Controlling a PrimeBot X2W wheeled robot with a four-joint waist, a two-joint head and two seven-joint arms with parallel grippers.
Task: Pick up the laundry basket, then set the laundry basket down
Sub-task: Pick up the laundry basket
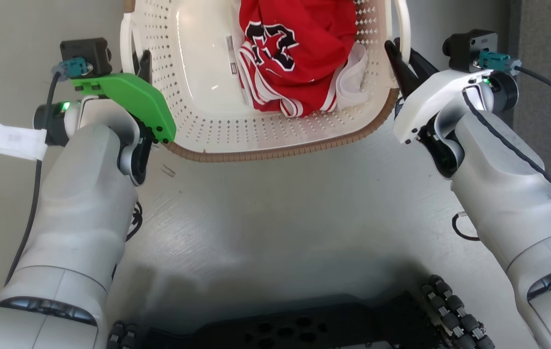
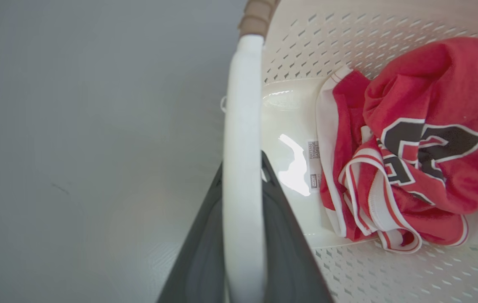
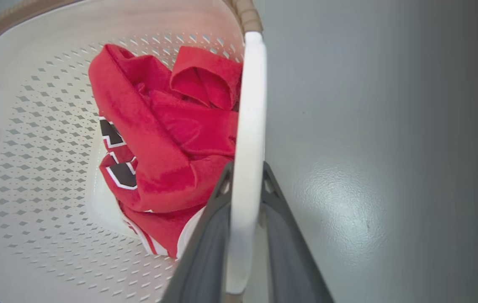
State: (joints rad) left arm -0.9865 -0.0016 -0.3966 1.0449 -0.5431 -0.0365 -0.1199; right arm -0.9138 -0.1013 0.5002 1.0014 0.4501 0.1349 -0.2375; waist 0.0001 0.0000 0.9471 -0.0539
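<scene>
The laundry basket [image 1: 198, 111] is cream-white and perforated with a brown rim, at the top middle of the head view. A red jersey [image 1: 295, 48] lies inside it. My left gripper [image 1: 142, 60] is shut on the basket's left white loop handle [image 2: 242, 126], which runs between its dark fingers [image 2: 205, 235]. My right gripper [image 1: 401, 55] is shut on the right loop handle [image 3: 251, 105], with a dark finger [image 3: 285, 235] on each side. Whether the basket rests on the floor cannot be told.
Grey floor [image 1: 275, 218] lies between my arms and around the basket. My dark wheeled base [image 1: 304, 329] sits at the bottom edge. A darker strip [image 1: 547, 39] runs along the far right. Cables and white tags hang from both wrists.
</scene>
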